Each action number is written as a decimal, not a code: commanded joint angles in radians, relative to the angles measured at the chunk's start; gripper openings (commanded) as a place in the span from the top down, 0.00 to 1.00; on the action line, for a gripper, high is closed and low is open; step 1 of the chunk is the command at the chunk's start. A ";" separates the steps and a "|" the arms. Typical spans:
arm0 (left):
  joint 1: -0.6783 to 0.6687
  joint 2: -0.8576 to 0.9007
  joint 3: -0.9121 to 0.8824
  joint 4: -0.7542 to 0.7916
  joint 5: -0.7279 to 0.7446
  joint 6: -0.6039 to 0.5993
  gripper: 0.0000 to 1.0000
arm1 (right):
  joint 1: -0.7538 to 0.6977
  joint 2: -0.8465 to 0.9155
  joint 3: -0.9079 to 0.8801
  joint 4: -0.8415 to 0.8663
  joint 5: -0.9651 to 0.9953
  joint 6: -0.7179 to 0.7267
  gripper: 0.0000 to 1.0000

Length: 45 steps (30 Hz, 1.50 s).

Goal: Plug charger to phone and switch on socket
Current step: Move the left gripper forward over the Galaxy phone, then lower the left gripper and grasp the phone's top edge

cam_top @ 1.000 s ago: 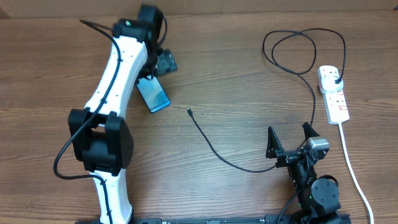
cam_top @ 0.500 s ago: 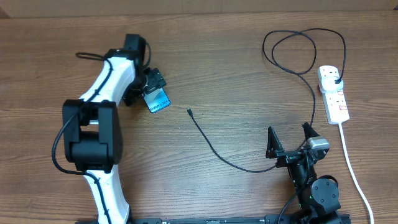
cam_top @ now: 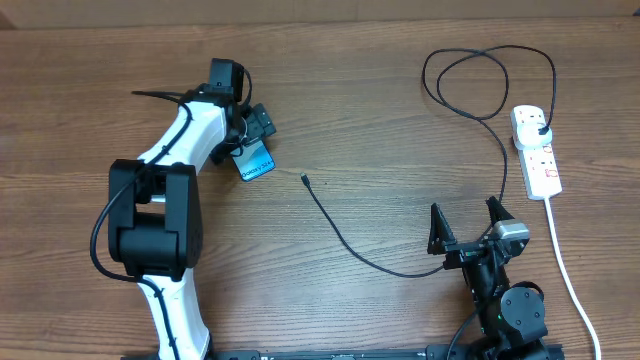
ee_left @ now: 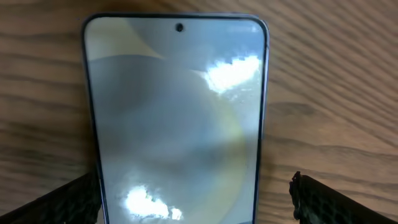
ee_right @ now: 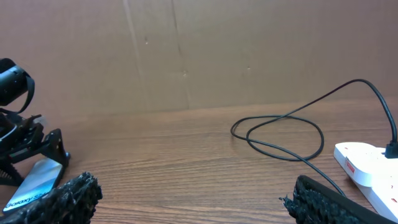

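Left gripper (ee_left: 196,200) over phone (ee_left: 177,106), fingers (ee_left: 68,202) apart astride its sides. Charger (cam_top: 304,179) tip lies near phone. Right gripper (cam_top: 468,222) well apart from phone, fingers (ee_right: 74,194) spread wide.

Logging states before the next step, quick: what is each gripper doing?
Left gripper: open, straddling the phone, not clamped.
Right gripper: open, empty.

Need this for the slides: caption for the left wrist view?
Open left hand flanks the phone, screen toward the camera, wooden table behind.
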 commanded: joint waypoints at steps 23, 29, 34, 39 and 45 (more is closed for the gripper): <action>-0.013 0.027 -0.041 -0.023 -0.014 -0.021 0.07 | -0.006 -0.009 -0.010 0.006 0.007 -0.004 0.00; -0.013 0.027 0.027 -0.145 -0.030 0.009 0.00 | -0.006 -0.009 -0.010 0.006 0.007 -0.004 0.00; -0.016 0.027 0.151 -0.269 -0.029 0.024 0.00 | -0.006 -0.009 -0.010 0.006 0.007 -0.004 0.00; -0.030 0.028 0.238 -0.342 -0.075 0.025 0.00 | -0.006 -0.009 -0.010 0.006 0.007 -0.004 0.00; -0.066 0.028 0.284 -0.379 -0.126 0.024 0.00 | -0.006 -0.009 -0.010 0.006 0.007 -0.004 0.00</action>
